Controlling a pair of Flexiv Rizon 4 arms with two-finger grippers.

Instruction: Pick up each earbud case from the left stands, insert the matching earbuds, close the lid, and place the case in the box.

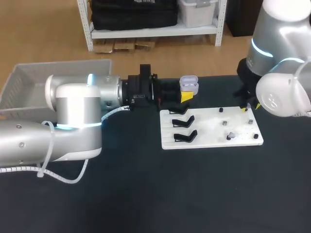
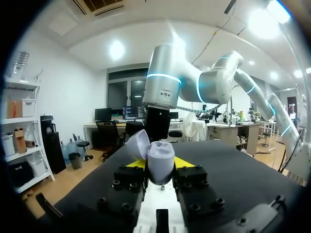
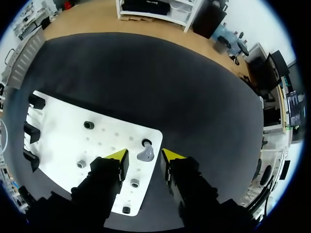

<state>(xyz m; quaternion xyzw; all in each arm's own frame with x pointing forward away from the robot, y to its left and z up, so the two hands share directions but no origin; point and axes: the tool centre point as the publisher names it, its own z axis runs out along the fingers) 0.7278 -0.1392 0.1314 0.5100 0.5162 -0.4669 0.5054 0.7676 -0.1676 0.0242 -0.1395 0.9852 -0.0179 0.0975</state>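
At the upper left of the head view sits the white slatted box (image 1: 29, 80), partly hidden by the left arm. The left arm (image 1: 73, 111) comes in from the left edge and lies level across the dark desk (image 1: 146, 194). Its left tool (image 1: 187, 96) is at upper centre, clenched on the earbud case (image 1: 188, 85). The left wrist view shows the pale case (image 2: 160, 162) pinched from 2 sides between the yellow tips, with its lid (image 2: 138, 143) swung open.

Right of centre lies the white board (image 1: 214, 141). The 3 black stands (image 1: 184, 137) at its left end look empty; small pegs (image 1: 225, 123) dot its right half.

At the upper right, the right arm (image 1: 282, 63) hangs its right tool (image 1: 249, 108) over the board's far right corner. In the right wrist view this tool (image 3: 144, 156) is released, and a grey earbud (image 3: 146, 154) sits between its fingers with a gap on each side.

The case looks light, hard and glossy, so it could slip or twist. I judge the lower shell, below the hinge line, the safest hold, keeping the lid free. The earbud looks tiny, smooth and rounded; a gentle, centred pinch across its body should suit it, since an off-centre squeeze could flick it away.
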